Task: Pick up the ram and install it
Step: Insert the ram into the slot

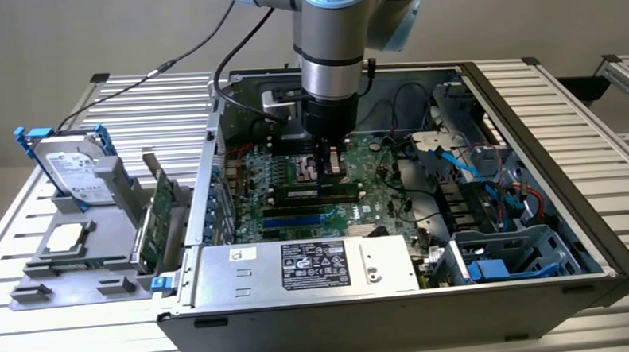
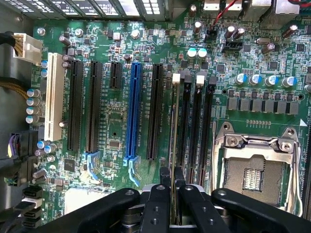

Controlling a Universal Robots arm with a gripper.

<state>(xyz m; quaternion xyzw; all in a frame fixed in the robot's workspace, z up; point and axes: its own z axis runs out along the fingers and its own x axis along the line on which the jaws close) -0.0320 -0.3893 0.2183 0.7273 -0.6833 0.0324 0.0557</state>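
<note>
The fingers [image 2: 164, 178] pinch the ram [image 2: 173, 126] upright, in line with the memory slots [image 2: 197, 131] at the exterior view's centre, seemingly so it can seat.

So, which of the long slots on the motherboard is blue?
The blue slot, between two black slots; all others are black, except the white slot at the end.

Exterior view: raised, oblique, overlooking the whole computer case [image 1: 385, 332]. Wrist view: behind the claw [image 2: 172, 175], close above the shared motherboard [image 1: 373, 172] [image 2: 112, 121].
</note>
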